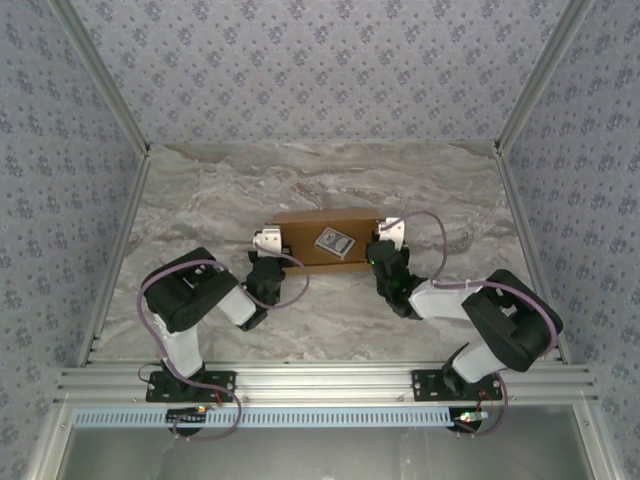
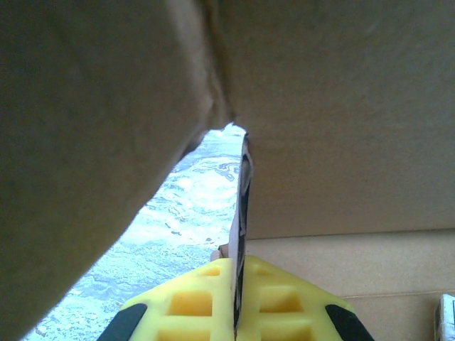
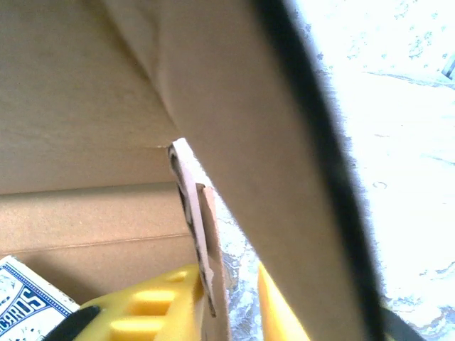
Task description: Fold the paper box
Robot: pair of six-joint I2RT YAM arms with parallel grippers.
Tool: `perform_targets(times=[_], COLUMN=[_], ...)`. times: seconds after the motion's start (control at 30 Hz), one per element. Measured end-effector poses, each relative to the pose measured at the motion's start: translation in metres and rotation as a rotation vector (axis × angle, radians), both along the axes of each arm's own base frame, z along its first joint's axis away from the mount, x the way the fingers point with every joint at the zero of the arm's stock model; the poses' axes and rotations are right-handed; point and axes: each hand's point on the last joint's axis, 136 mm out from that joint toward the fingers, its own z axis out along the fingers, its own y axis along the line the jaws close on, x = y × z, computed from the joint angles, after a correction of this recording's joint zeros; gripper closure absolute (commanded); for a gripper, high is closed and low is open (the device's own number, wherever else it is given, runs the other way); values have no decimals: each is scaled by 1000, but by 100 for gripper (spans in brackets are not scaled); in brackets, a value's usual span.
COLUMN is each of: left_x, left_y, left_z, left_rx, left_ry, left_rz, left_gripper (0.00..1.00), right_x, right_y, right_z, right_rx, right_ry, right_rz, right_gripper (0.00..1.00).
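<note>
At the left end of the paper box (image 1: 305, 240), which lies as a shallow brown tray in the middle of the marble table (image 1: 300, 180), the left gripper (image 1: 276, 247) reaches in from the near side. In the left wrist view its yellow fingers (image 2: 192, 305) are pressed together on the thin edge of an upright cardboard wall, so the left gripper (image 2: 237, 284) is clamped tight on the paper box (image 2: 341, 106), with a bent flap beside it and a patch of table (image 2: 192, 192) visible through the gap at the corner. Further right, a small blue-and-white card pack (image 1: 335, 242) lies flat on the floor of the box, nearer its right half. At the right end, the right gripper (image 1: 380, 250) meets the box's short side. In the right wrist view the fingers (image 3: 156, 305) stand parted: a raised cardboard wall of the paper box (image 3: 85, 106) rises between them, lying against the left finger with a gap to the other, so the right gripper (image 3: 227, 284) is loose around it rather than pinching. The card pack (image 3: 25, 302) shows at the lower left corner there, and the table (image 3: 398, 142) lies bright to the right.
</note>
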Motion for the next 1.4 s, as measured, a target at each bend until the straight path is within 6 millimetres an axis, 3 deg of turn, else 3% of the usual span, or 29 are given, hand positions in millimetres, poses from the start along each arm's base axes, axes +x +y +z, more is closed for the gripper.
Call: perform_targets(times=[0.2,0.57,0.67,0.77,1.07,1.23,1.4], left_x=[0,-5,-6,-5,-1,1,1], left_y=[0,-14,-17,-18,-13,-10,-8], left_z=[1,3,3,3,4,5,5], left_rx=[4,-1,-2,0,35,40,45], left_ry=[-3,-5,-5,-4,11,13,17], left_rz=[0,-57,-71,-73,-22,1,13], left_gripper=[100,100,100,100,100,100,100], right_x=[-15,-68,-77,-76,-62,-55,-51], right_y=[-11,-31,-34,-35,-24,-12,2], right_z=[8,64,70,61,3,-3,-3], right_rx=[-2,63,58,32,-10,38,95], right_ry=[14,-36,-37,2,175,188,189], right_rz=[10,127,153,157,152,177,216], right_gripper=[52,44,42,42,43,46,37])
